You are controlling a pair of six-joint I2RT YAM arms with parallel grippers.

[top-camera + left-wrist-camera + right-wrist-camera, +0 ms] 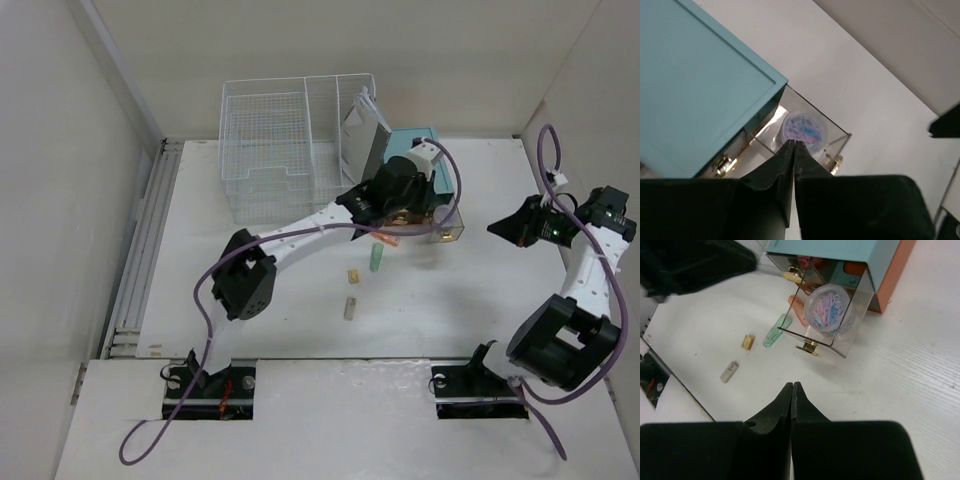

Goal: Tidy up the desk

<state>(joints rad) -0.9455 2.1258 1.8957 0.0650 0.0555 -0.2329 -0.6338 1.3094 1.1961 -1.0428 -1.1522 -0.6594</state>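
Observation:
The white desk (300, 310) holds a teal drawer box (415, 140) whose clear drawer (860, 300) stands pulled out. A round clear tub of coloured paper clips (829, 305) sits in the drawer and also shows in the left wrist view (805, 129). My left gripper (793, 142) is shut and empty, moving high above the drawer. In the top view its fingers are hidden under the wrist (400, 185). My right gripper (792, 385) is shut and empty. It hangs over bare desk right of the drawer (500, 228).
A green cap-like piece (377, 259), an orange pen (384, 240), a small gold piece (352, 276) and a grey piece (350, 307) lie loose in front of the box. A white wire basket (265, 150) stands at the back. An orange flat thing (895, 275) lies by the box.

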